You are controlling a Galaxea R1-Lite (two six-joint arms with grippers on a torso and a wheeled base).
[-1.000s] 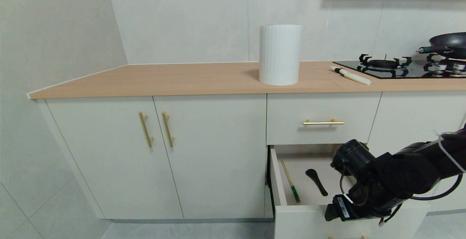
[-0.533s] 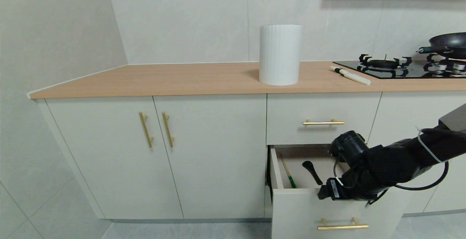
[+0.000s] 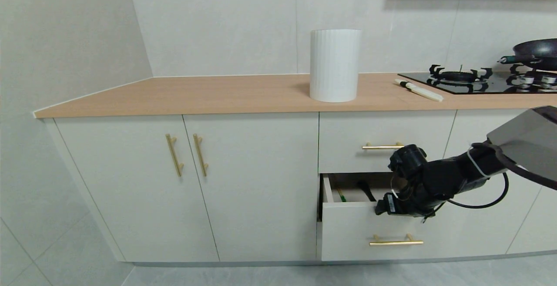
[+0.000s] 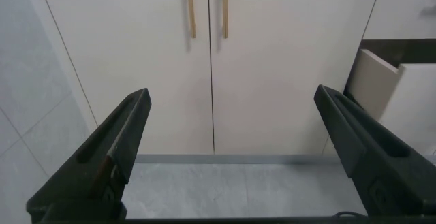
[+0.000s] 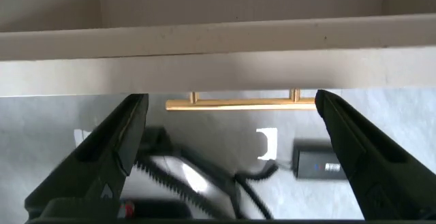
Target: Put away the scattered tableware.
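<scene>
The lower white drawer under the pale wooden worktop stands only a little open. In the narrow gap above its front panel lie a pair of wooden chopsticks with green tips and, beside them, a black plastic spoon, both resting on the drawer floor. The right gripper sits at the top edge of the drawer front, just to the right of the spoon and apart from it. Its two black fingers are spread wide with nothing between them, and the drawer's slim brass bar handle lies below it.

The left gripper hangs low before the white double cabinet doors, its fingers also spread and empty, with the drawer's corner off to one side.

On the worktop a tall white ribbed cylinder stands upright. Well to its right a cream-handled knife lies flat, just beside the black glass gas hob, which carries a black wok.
</scene>
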